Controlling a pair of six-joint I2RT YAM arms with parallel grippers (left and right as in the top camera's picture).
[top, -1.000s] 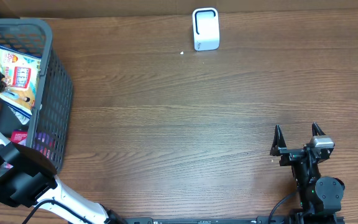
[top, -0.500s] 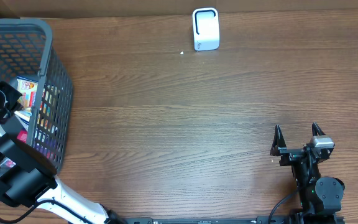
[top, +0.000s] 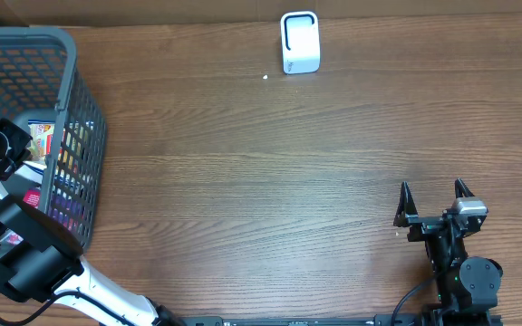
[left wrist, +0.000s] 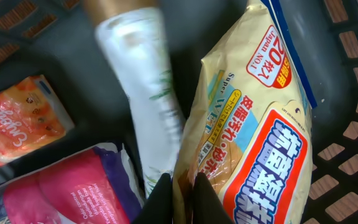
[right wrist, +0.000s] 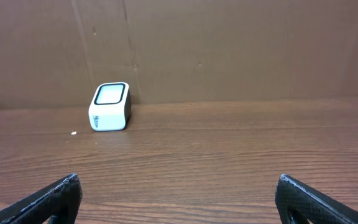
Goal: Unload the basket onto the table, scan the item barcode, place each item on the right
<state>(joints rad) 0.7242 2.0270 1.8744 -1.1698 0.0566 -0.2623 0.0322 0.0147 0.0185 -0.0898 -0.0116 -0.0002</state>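
Observation:
A yellow bag of wet wipes with a red and blue label lies tilted inside the grey mesh basket [top: 71, 54] at the table's far left. My left gripper [left wrist: 180, 182] is shut on the bag's thin left edge, the two black fingers pinching it. From overhead the bag [top: 43, 138] shows partly behind the basket wall, with the left gripper [top: 12, 143] beside it. The white barcode scanner [top: 300, 42] stands at the table's back middle, also in the right wrist view [right wrist: 110, 106]. My right gripper [top: 433, 192] rests open at the front right, holding nothing.
In the basket lie a white bottle with a gold cap [left wrist: 145, 93], an orange packet [left wrist: 17, 124] and a pink and purple pack [left wrist: 67, 186]. A brown cardboard wall [right wrist: 229, 43] stands behind the scanner. Bare wooden table [top: 270, 181] spans between basket and right arm.
The left gripper and the bag of wet wipes have sunk lower in the basket and shifted toward its right wall. The right arm has not moved.

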